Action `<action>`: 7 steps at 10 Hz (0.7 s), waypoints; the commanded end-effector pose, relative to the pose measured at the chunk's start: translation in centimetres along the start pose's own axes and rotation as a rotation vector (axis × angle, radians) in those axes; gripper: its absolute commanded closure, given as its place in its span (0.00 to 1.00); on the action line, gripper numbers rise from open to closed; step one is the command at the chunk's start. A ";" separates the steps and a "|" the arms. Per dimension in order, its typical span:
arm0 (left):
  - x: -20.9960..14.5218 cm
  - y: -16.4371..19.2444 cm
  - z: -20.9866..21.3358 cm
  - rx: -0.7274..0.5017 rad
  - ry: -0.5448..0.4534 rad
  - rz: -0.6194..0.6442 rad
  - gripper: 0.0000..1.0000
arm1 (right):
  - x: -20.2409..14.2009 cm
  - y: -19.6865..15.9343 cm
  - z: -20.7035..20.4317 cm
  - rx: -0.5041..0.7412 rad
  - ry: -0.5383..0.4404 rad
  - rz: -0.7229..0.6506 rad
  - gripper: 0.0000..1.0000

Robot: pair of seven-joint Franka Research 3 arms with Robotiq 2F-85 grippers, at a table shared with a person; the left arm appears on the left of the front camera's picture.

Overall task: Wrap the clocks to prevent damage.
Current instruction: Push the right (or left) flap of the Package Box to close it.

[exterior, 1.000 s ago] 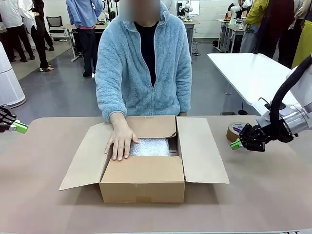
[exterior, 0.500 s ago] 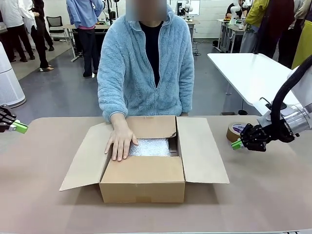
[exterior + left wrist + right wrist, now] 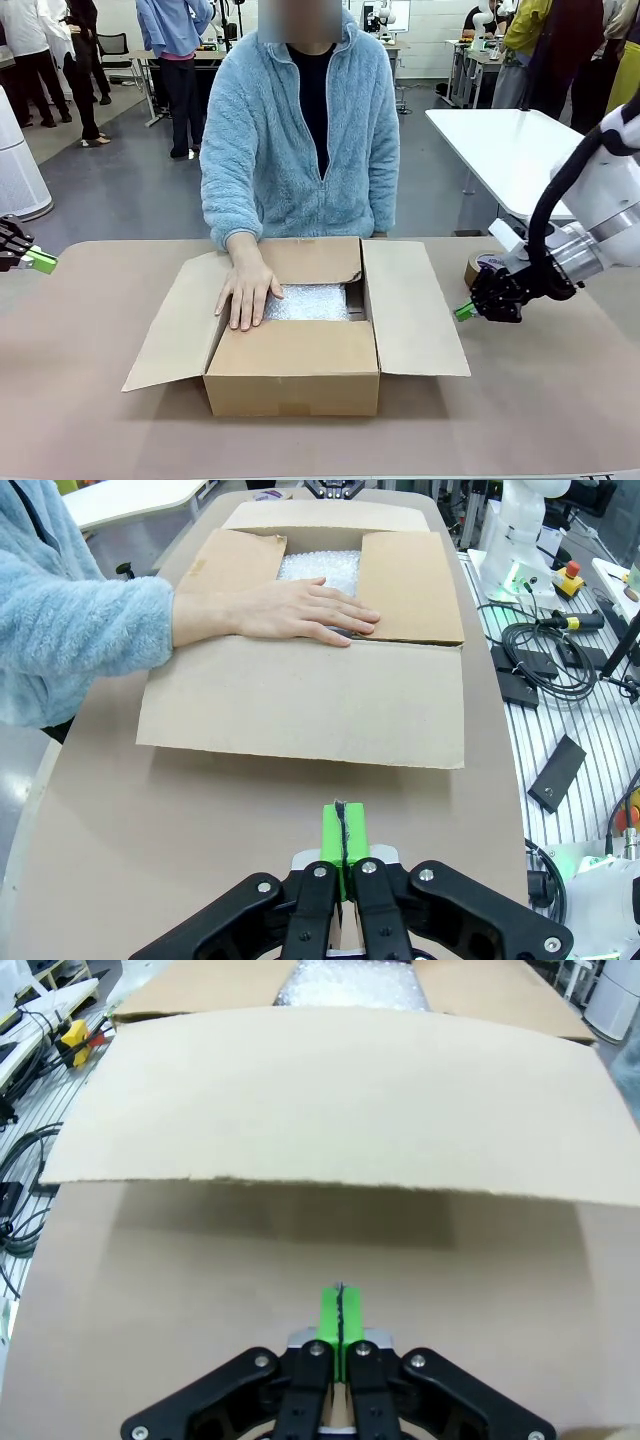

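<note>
The clocks lie as one bubble-wrapped bundle inside the open cardboard box; the bundle also shows past the person's hand, and its top edge shows beyond the near flap. The person's hand presses flat on the box's folded flap, partly over the bundle. My left gripper hangs shut at the table's far left edge, well away from the box. My right gripper is shut and empty, low over the table just off the box's right flap. Both pairs of green pads are pressed together.
A brown tape roll lies on the table behind my right gripper. The box's left flap spreads out over the table. Cables and black parts sit off the table's side. A white table stands behind on the right.
My right arm has swung toward the box and dipped lower, bringing its shut gripper close to the right flap. The left gripper, the person's hand and the box have stayed put.
</note>
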State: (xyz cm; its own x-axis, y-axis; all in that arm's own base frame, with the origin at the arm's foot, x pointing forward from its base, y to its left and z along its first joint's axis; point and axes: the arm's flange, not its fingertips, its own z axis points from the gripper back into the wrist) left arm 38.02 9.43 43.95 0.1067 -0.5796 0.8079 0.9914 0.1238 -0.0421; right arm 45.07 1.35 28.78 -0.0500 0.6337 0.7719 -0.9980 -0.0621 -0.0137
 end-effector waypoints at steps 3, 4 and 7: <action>0.0 0.1 0.0 0.003 -0.023 -0.009 1.00 | 1.2 -0.3 -3.2 0.005 -0.041 0.040 0.99; 0.0 0.1 0.0 0.003 -0.023 -0.009 1.00 | 1.9 0.2 -2.7 -0.023 -0.091 0.061 0.99; 0.0 0.1 0.0 0.003 -0.023 -0.009 1.00 | 2.6 1.4 -1.8 -0.043 -0.214 0.113 0.99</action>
State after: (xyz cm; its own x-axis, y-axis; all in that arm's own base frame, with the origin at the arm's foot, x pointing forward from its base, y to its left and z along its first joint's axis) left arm 38.02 9.42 43.94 0.1069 -0.5796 0.8079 0.9914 0.1238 -0.0424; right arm 44.61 4.82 30.03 -0.1224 0.5039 0.8550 -0.9921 -0.0844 -0.0923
